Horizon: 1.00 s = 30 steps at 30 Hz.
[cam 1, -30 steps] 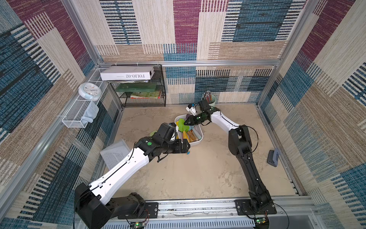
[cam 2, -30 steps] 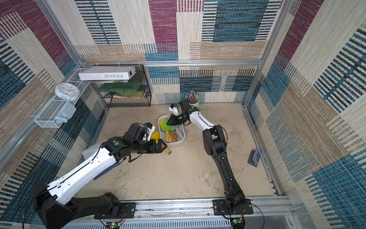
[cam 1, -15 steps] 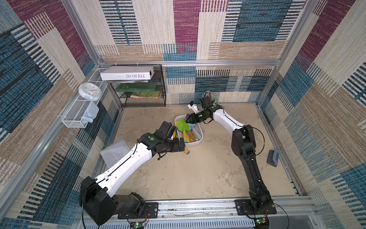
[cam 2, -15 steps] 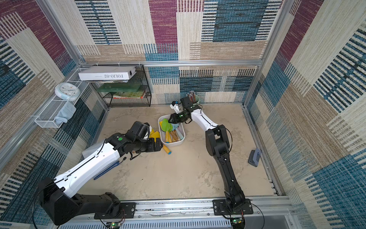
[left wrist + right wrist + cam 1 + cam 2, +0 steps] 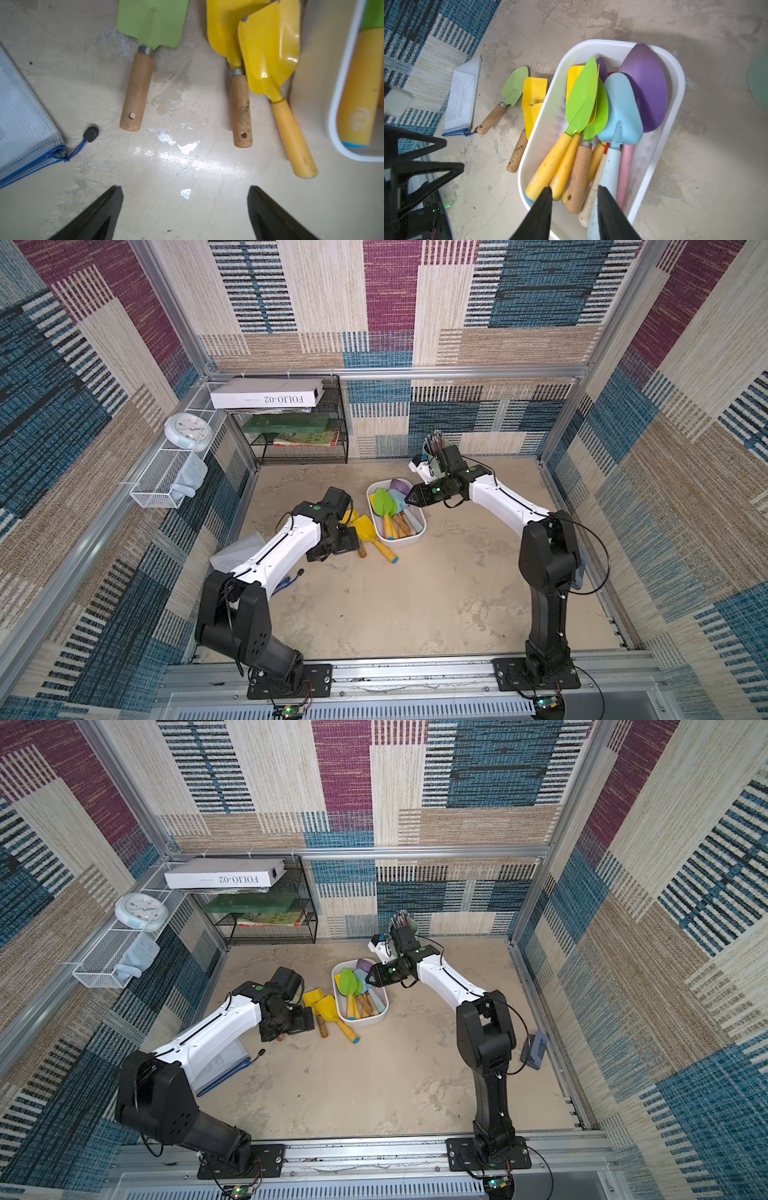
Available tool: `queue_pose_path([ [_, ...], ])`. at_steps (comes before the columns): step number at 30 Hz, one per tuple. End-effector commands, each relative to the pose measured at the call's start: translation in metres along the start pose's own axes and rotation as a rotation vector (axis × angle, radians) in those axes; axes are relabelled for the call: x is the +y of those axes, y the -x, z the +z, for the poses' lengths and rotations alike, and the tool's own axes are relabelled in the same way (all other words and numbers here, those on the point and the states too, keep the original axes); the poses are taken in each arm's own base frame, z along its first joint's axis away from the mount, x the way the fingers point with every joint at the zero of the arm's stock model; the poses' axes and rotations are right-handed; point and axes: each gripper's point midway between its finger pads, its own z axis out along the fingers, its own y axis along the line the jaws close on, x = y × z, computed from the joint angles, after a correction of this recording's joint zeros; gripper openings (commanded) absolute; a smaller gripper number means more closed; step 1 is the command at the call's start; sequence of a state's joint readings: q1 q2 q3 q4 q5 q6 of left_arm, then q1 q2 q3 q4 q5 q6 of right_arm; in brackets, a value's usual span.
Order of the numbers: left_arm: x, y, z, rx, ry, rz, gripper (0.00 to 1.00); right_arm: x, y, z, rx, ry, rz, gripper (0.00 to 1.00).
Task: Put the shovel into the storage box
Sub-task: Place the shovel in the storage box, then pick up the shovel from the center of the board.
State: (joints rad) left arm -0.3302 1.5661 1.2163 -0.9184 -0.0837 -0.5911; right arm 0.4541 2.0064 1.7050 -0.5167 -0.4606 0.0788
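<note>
The table (image 5: 415, 605) shows a job partly done, as I judge it: most shovels are stowed, and three lie loose on it.

Containers, by size:
- A black rack (image 5: 299, 448) against the far wall holds books, with a white carton on top.
- A wire basket (image 5: 156, 489) on the left wall holds a pale cloth (image 5: 189, 477).
- The box (image 5: 419, 535) stands mid-table, a little toward the far side. It is heaped with at least six shovels, blades to the far end. Among them are green ones, one with a yellow handle and one with a wooden handle, a light blue one, a purple one with a pink handle, and a yellow blade underneath.
- A cup (image 5: 428, 448) at the far wall holds pens.

The three loose shovels lie just left of the box, handles toward the near side. The yellow-handled shovel (image 5: 272, 62) is nearest the box and its blade overlaps the yellow wood-handled shovel (image 5: 240, 104). The green shovel (image 5: 138, 89) lies apart, further left, near a mesh pouch (image 5: 22, 128).

The left gripper (image 5: 185, 188) hangs above the table on the near side of those handles. Its fingers are spread wide and grasp nothing. The right gripper (image 5: 574, 188) hovers over the box, fingers partly apart, with nothing between them.
</note>
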Motion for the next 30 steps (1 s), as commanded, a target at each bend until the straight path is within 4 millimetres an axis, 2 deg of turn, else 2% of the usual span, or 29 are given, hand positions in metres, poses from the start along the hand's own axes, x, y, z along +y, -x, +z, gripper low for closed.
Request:
queue_pose_path([
  [1,0.014,0.006,0.008,0.013,0.067,0.009,0.98,0.002,0.001,-0.011,-0.046,-0.027,-0.021,0.40],
  [8,0.034,0.020,0.028,0.068,0.130,-0.019,0.98,0.005,-0.025,-0.023,-0.054,-0.038,0.001,0.40],
  [14,0.037,0.021,0.050,0.138,0.123,-0.021,0.94,0.004,-0.042,-0.031,-0.057,-0.058,0.018,0.40],
  [25,0.044,0.029,0.078,0.198,0.109,-0.047,0.82,0.004,-0.065,-0.043,-0.055,-0.087,0.035,0.40],
  [30,0.041,0.032,0.084,0.199,0.088,-0.053,0.70,0.005,-0.070,-0.047,-0.062,-0.090,0.042,0.39],
])
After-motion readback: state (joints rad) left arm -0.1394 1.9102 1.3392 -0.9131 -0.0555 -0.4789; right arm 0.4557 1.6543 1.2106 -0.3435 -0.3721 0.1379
